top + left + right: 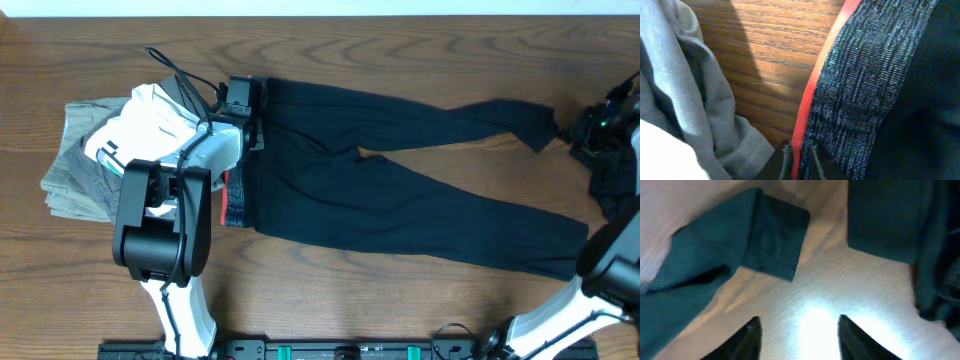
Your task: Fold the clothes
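Left hand (801,155) tight astride the coral-edged waistband (860,90) of the trousers (400,190)

The right gripper (800,339) sits at the bottom edge of the frame, its two dark fingers (751,336) spread apart with nothing between them; above them the table (840,287) glares pale; a dark trouser leg (740,240) crosses the upper left, its hemmed end near centre; more dark cloth (890,215) fills the upper right.
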You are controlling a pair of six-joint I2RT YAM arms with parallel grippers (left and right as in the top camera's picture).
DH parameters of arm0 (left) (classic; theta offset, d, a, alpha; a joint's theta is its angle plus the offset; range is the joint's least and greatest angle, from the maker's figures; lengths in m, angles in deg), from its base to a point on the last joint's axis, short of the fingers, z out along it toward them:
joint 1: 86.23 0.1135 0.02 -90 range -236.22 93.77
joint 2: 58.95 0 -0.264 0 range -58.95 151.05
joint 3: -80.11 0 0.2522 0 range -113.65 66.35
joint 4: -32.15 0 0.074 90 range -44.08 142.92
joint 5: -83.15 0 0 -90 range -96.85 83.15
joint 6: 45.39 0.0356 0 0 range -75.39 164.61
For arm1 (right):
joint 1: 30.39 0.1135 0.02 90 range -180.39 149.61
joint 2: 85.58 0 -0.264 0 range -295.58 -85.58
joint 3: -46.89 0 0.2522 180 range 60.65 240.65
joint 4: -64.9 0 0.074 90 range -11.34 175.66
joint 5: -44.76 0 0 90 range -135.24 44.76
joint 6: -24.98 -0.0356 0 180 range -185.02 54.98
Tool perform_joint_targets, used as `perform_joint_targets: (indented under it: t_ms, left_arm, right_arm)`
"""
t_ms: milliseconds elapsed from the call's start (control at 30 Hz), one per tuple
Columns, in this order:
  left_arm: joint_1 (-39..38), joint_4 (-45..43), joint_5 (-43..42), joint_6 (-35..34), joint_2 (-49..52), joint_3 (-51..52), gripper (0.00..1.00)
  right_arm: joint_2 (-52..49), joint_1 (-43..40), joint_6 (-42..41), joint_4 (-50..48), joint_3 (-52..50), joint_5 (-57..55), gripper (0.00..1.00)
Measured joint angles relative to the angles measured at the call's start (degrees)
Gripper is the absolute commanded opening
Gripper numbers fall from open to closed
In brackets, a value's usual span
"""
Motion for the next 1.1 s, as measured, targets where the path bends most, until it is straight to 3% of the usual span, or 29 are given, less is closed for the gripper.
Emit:
perform_joint_targets:
  t_ms: [267, 533, 600, 1100]
  left_arm:
    - [0.5, 0.4, -3.5, 0.0, -0.3, 0.0, 0.17]
    - [0.6, 1.0, -5.8, 0.0, -0.6, 0.0, 0.17]
    - [0.6, 1.1, -6.1, 0.0, -0.6, 0.0, 0.17]
    - [0.6, 2.0, -6.8, 0.0, -0.7, -0.2, 0.17]
  right_arm:
    - [-10.4, 0.1, -3.4, -8.0, -0.3, 2.7, 0.45]
    - [-12.6, 0.1, -5.0, -14.2, -0.3, 9.2, 0.07]
    - [-12.5, 0.0, -4.8, -14.9, -0.3, 10.0, 0.02]
    - [-7.6, -4.5, 3.6, -20.3, 4.5, 11.8, 0.02]
